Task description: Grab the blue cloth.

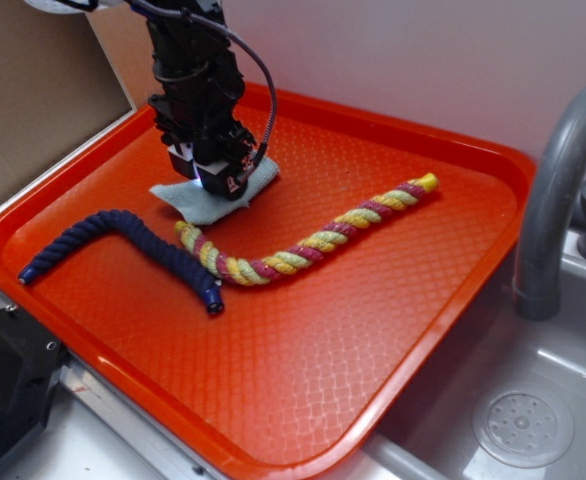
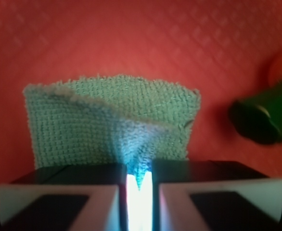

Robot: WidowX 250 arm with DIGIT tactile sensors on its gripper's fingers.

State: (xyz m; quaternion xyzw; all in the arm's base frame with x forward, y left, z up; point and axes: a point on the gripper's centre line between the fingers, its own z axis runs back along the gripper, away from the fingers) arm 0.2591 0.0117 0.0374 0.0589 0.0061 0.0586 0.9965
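Currently the jaws (image 2: 140, 185) are closed on the blue cloth (image 2: 107, 120), pinching a small fold of it between the two pads. The wrist view shows why the cloth looks as it does: fabric is drawn into a ridge that runs from the upper left edge down into the narrow gap, so the pinch has gathered a peak rather than a flat edge. A bright glow fills the gap beside the trapped tip.

Cloth location: far left part of the orange tray (image 1: 393, 400), directly under the arm (image 1: 198, 90), which stands nearly vertical above it. A top-down approach suits a thin, limp item lying flat; the pads need to press into it to raise a fold.

From the exterior view I cannot tell whether the cloth is off the tray yet; its visible edges appear to rest on the surface.

Neighbours: the yellow-and-red rope (image 1: 313, 240) has one end just beside the cloth's near edge, and the navy rope (image 1: 133, 240) lies near, on the left. Neither appears caught in the pinch.

Judgement: grasp looks made; risk is that the small fold slips out when lifted.
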